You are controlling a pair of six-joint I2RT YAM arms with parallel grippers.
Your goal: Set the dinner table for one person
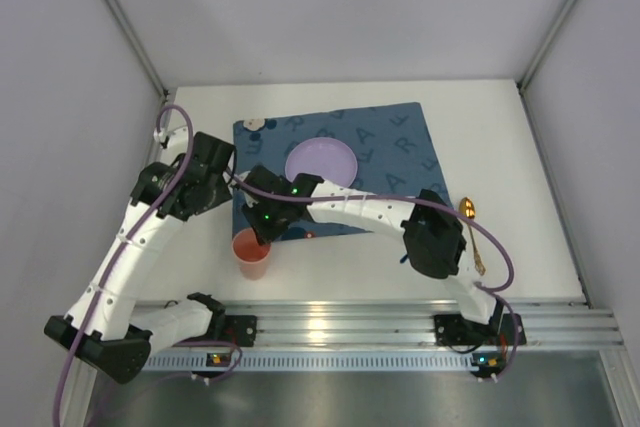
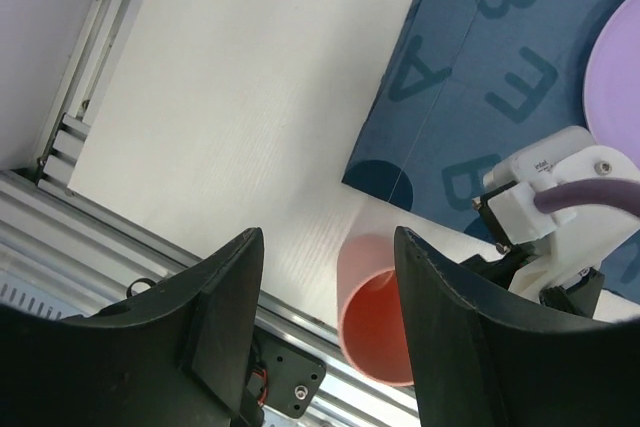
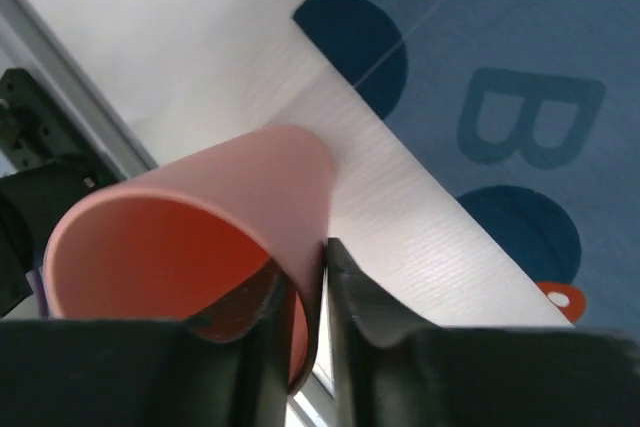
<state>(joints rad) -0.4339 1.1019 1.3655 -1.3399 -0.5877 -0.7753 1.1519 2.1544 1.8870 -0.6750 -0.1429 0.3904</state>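
Observation:
A salmon-orange cup (image 1: 252, 253) is upright on the white dinner table (image 1: 500, 147), just off the near left corner of the dark blue lettered placemat (image 1: 400, 137). My right gripper (image 1: 263, 230) reaches across the mat and is shut on the cup's rim. In the right wrist view, one finger is inside and one outside the cup (image 3: 200, 207) at the gripper (image 3: 325, 247). My left gripper (image 1: 222, 169) is open and empty, above and to the left of the cup. Its view shows the cup (image 2: 370, 317) beside the gripper (image 2: 328, 247). A lilac plate (image 1: 320, 160) lies on the mat.
A gold spoon (image 1: 468, 209) lies on the table right of the placemat, close to the right arm. The silver metal rail (image 1: 350, 322) runs along the near edge, close in front of the cup. Grey walls enclose the table on three sides.

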